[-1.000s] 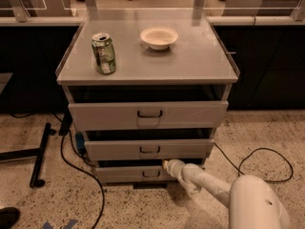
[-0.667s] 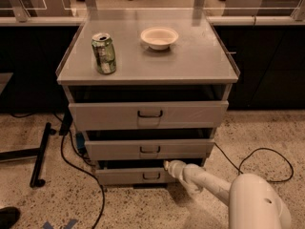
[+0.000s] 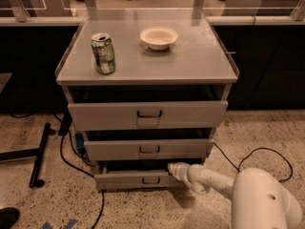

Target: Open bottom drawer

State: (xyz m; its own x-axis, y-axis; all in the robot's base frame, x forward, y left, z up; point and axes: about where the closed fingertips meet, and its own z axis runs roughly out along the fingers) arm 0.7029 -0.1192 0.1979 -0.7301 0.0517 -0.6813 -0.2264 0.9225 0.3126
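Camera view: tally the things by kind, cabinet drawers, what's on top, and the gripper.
drawers: 3 (top drawer, middle drawer, bottom drawer)
green can: 1
bowl: 1
gripper: 1, at the bottom drawer's right end
Total: 6

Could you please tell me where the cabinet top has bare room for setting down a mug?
The cabinet top is bare right of the bowl and along its front edge from the can rightward. Around can and bowl, at the left and middle, it is tighter. The end effector sits low, at the right end of the bottom drawer.
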